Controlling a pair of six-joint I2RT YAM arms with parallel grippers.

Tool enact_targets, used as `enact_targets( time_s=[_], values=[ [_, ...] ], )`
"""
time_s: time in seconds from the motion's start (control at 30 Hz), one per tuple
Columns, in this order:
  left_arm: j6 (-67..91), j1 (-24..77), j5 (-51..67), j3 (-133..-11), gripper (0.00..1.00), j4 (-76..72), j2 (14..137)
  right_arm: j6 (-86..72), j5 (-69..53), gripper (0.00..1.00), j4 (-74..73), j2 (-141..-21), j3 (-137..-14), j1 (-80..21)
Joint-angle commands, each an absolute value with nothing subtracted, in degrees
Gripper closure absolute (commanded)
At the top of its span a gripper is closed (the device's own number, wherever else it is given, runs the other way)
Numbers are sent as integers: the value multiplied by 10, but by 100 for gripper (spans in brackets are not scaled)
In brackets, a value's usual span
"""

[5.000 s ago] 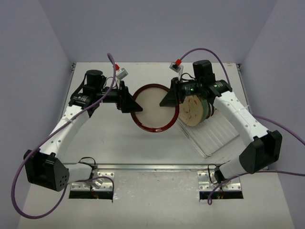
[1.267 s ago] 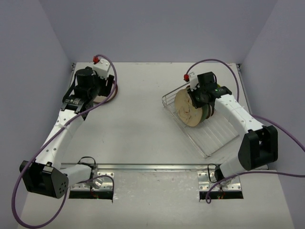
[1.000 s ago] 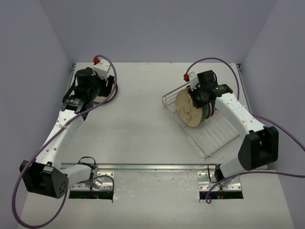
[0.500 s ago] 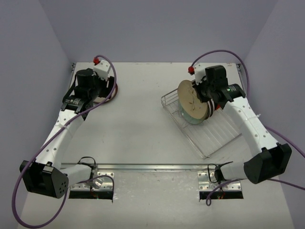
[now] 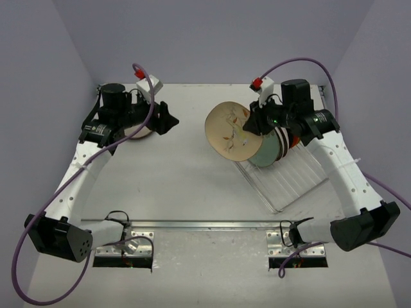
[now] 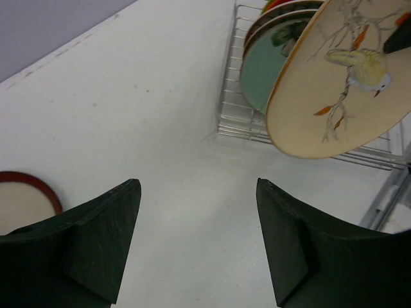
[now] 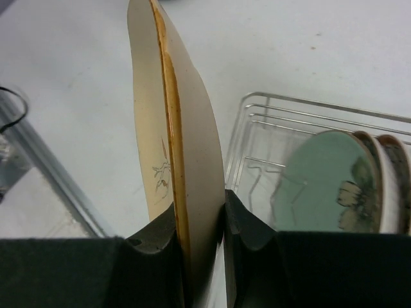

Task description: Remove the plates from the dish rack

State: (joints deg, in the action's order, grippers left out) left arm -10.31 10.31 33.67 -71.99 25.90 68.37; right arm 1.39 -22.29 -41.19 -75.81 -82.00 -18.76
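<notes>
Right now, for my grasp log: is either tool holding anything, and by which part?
The right tool grips the patterned plate by its rim. The left tool is open and holds nothing.

You have no readable text, label, brand or number in any view. The patterned cream plate (image 5: 230, 131) at the left end of the dish rack (image 5: 289, 183) bears only a bird-on-branch drawing.

Left claw (image 6: 196, 183) agape, right claw (image 7: 199, 212) clenched
</notes>
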Motion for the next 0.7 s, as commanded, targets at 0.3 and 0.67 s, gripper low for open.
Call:
enact_targets(
  time_s=[0.3,0.67],
  values=[
    [-69,205,471,-774,34,300,781,-70,-443,100,-315,-776,-830,-200],
    [21,213,609,-757,76,240,815,-90,-472,100,-260,-760,-780,-202]
  ],
)
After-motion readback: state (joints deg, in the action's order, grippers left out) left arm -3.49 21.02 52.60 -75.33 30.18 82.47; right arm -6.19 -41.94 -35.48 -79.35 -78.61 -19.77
